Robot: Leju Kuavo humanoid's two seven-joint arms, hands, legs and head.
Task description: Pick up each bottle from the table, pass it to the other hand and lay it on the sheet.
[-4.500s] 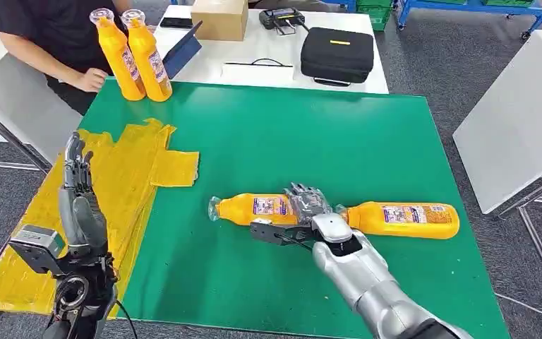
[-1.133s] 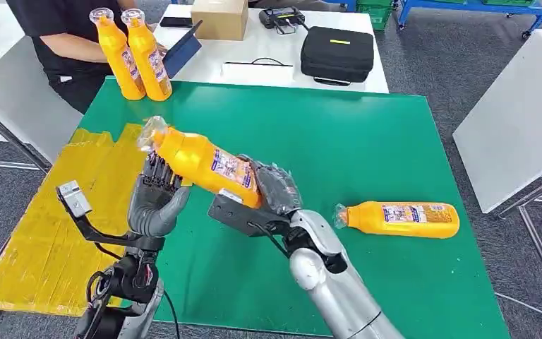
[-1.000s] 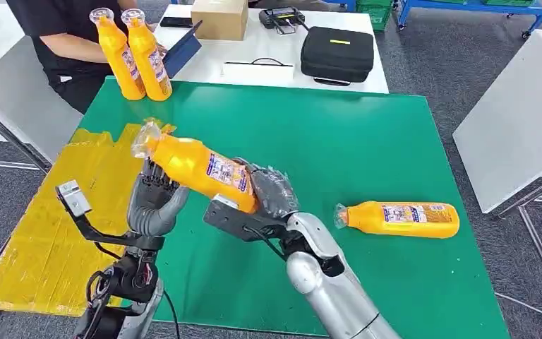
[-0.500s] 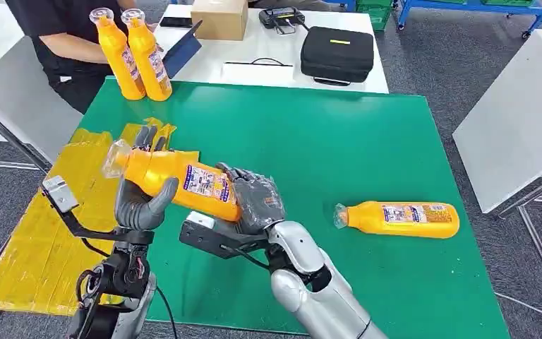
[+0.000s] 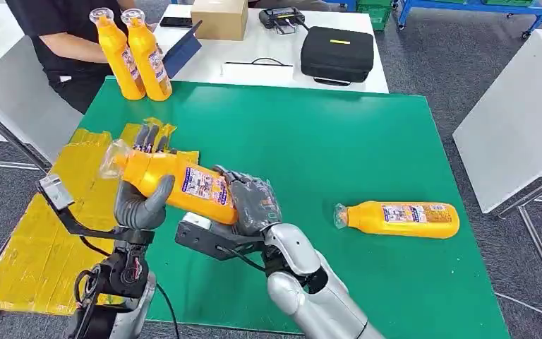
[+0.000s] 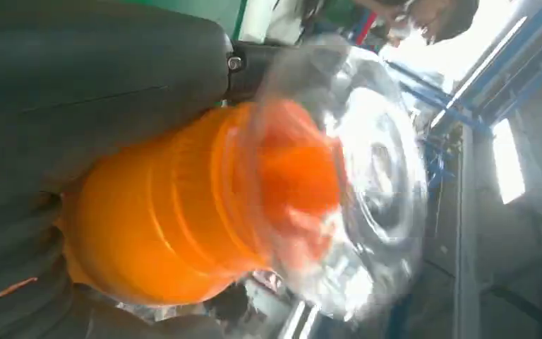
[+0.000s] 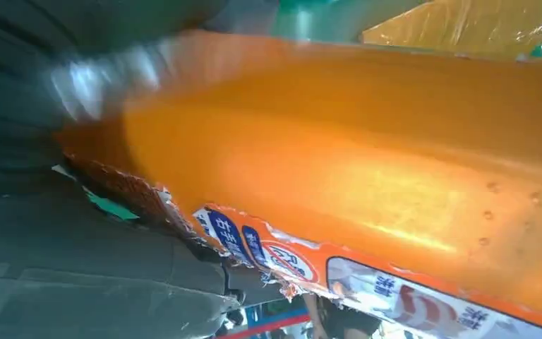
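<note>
Here the green desk [image 5: 339,141] takes up most of the head view, with broad open surface across its middle and far right. Its left edge is overlapped by the crumpled yellow sheet [image 5: 35,233], which runs off the desk's near-left corner toward the floor. Beyond the far edge stands a white desk [image 5: 268,53] carrying a black case [image 5: 337,54] and a cardboard box [image 5: 219,18]; a person [image 5: 56,35] in dark clothing stands by the far-left corner.

Held above the desk's left part, where desk meets sheet, is the lifted bottle [image 5: 173,182], orange with a clear cap, tilted with the cap end toward the sheet. The right hand [image 5: 250,205] wraps its base end. The left hand [image 5: 145,191] cups the neck end, thumb across the front and fingers behind; the blurred left wrist view shows dark fingers against the bottle's shoulder, though whether the hand grips it is hard to tell.

A second bottle [image 5: 399,219] lies on its side near the desk's right edge, well apart from both hands. Two upright bottles [image 5: 133,53] stand touching at the far-left corner.
</note>
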